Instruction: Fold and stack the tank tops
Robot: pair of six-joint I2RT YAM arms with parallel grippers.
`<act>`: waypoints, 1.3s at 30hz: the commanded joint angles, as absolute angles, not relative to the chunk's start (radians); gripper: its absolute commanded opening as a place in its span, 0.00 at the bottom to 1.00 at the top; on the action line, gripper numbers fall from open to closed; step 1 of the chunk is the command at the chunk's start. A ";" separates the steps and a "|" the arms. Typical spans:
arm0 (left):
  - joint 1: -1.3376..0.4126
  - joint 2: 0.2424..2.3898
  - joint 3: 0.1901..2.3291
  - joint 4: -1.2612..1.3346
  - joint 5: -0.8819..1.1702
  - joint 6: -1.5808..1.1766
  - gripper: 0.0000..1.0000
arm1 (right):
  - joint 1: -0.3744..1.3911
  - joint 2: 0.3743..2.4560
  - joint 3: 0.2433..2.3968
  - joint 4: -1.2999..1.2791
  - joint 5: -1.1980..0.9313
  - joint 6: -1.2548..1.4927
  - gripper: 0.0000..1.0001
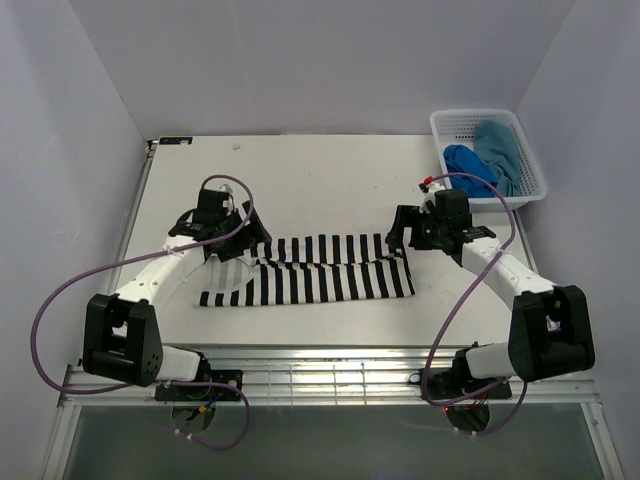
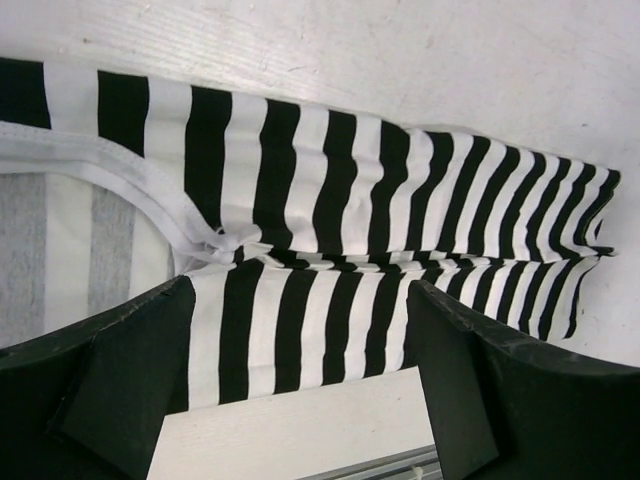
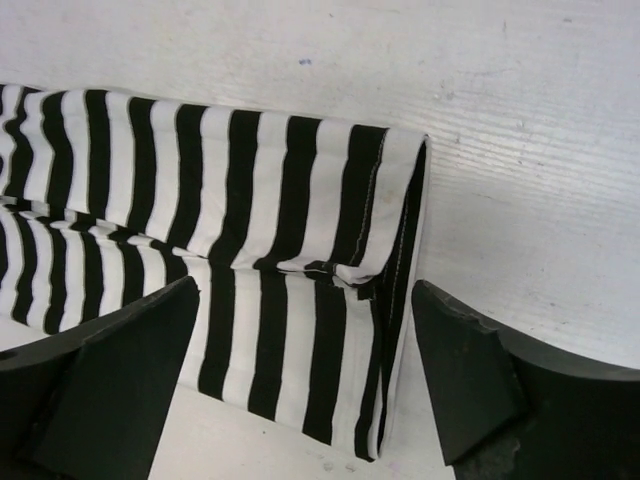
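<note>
The black-and-white striped tank top [image 1: 310, 270] lies flat on the white table [image 1: 320, 180], folded lengthwise into a long band. It fills the left wrist view [image 2: 330, 250] and shows in the right wrist view [image 3: 230, 250]. My left gripper [image 1: 222, 240] is open above its left, strap end. My right gripper [image 1: 405, 240] is open above its right, hem end. Both hold nothing. The royal blue top [image 1: 468, 166] and the teal-blue top [image 1: 500, 150] lie bunched in the basket.
A white mesh basket [image 1: 488, 122] stands at the table's far right corner. Purple cables loop from both arms. A metal rail [image 1: 320, 375] runs along the near table edge.
</note>
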State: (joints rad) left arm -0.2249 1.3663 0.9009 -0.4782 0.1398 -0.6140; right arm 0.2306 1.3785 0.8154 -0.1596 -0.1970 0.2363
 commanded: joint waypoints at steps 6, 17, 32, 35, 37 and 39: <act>-0.229 1.535 1.046 -0.436 0.153 -0.643 0.98 | 0.304 1.428 0.899 -0.143 -0.305 0.244 0.90; -0.221 1.738 1.031 -0.471 0.091 -0.678 0.98 | 0.385 1.676 0.980 -0.175 -0.264 0.262 0.90; -0.137 1.928 1.229 -0.446 0.084 -0.597 0.98 | 0.354 1.706 0.923 -0.183 -0.245 0.236 0.90; -0.156 1.907 1.267 -0.437 0.133 -0.565 0.98 | 0.354 1.701 0.949 -0.178 -0.287 0.239 0.90; -0.184 1.853 1.267 -0.443 0.117 -0.552 0.98 | 0.354 1.694 0.957 -0.175 -0.296 0.242 0.90; -0.196 1.812 1.256 -0.443 0.097 -0.552 0.98 | 0.354 1.683 0.960 -0.173 -0.304 0.242 0.90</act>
